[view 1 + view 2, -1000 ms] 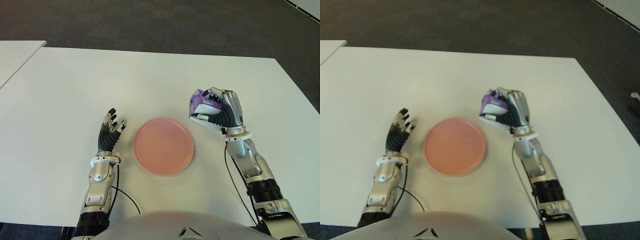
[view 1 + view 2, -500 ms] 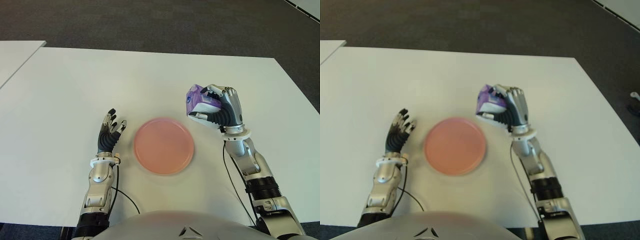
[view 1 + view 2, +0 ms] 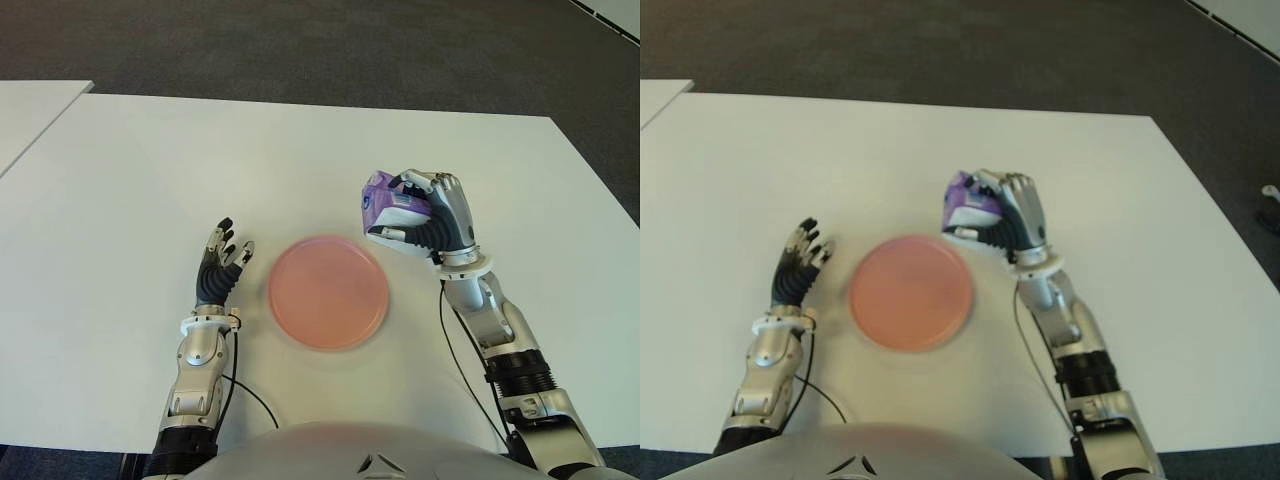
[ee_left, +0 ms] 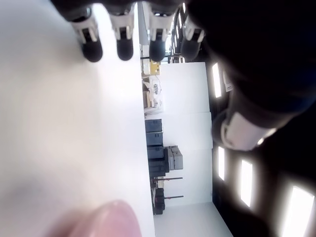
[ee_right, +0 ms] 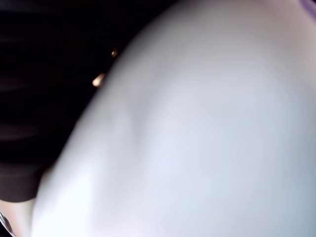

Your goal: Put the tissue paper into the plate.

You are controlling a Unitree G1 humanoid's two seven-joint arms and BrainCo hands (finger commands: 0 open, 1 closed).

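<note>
A purple and white tissue pack is held off the table in my right hand, whose fingers are curled around it. The pack hangs just beyond the right rim of the pink round plate, which lies on the white table in front of me. My right wrist view is filled by the pale pack pressed close to the camera. To the left of the plate shows my left hand, fingers spread and holding nothing.
A second white table edge shows at the far left. Dark carpet lies beyond the table's far edge. A thin black cable runs by my left forearm near the front edge.
My right hand has carried the tissue pack leftward and a little farther from me, closer to the plate's right rim. The left hand and the plate have not moved.
</note>
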